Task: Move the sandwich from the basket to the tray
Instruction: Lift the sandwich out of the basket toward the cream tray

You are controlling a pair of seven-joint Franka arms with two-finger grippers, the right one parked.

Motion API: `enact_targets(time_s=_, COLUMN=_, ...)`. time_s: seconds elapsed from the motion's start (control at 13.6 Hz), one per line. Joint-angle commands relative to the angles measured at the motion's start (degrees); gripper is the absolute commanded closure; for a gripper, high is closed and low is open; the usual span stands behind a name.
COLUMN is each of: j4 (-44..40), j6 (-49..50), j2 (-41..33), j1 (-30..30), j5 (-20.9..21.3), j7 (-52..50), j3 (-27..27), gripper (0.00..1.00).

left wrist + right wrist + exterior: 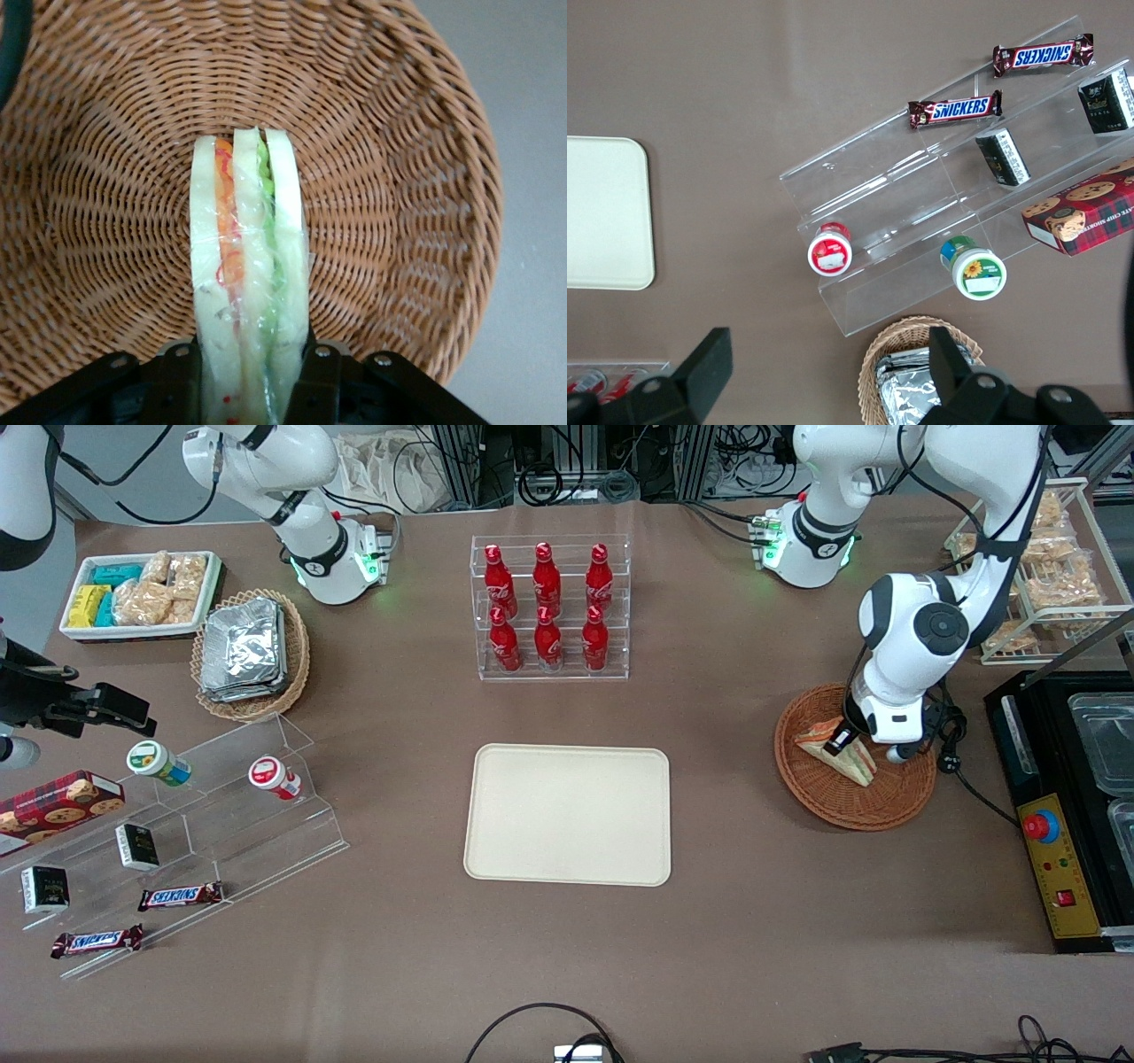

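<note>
The sandwich (849,755) is a plastic-wrapped wedge of white bread with orange, red and green filling, and it rests in the round reddish-brown wicker basket (852,815) toward the working arm's end of the table. My left gripper (838,741) is down in the basket, shut on the sandwich. In the left wrist view the sandwich (249,257) stands on edge over the basket floor (399,221), and the gripper (250,363) has its black fingers (182,367) pressed against both bread faces. The cream tray (567,815) lies bare at the table's middle, beside the basket.
A clear rack of red bottles (549,607) stands farther from the front camera than the tray. A black box with a red button (1059,841) sits beside the basket. A tan basket of foil packs (252,655), a white snack bin (142,593) and acrylic shelves (177,824) lie toward the parked arm's end.
</note>
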State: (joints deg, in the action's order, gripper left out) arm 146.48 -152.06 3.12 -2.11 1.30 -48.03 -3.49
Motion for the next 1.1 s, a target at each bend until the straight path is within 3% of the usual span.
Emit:
enact_targets(time_s=0.0, j4=-0.1, j6=6.0, j2=-5.7, j1=-0.2, j5=1.0, j7=6.4, j3=0.3, gripper=0.64)
enact_targets(time_s=0.22, j4=-2.1, j6=10.1, j2=-8.0, j1=-0.2, j5=1.0, j7=15.2, j3=0.3, gripper=0.64)
enact_targets(time_s=0.66, j4=-20.6, j6=32.9, j2=-5.4, j1=-0.7, j5=0.5, j7=36.3, j3=-0.4, gripper=0.64)
enact_targets(time_s=1.03, j4=-27.9, j6=34.1, j2=-2.6, j1=-1.0, j5=0.0, j7=36.9, j3=-5.8, gripper=0.65)
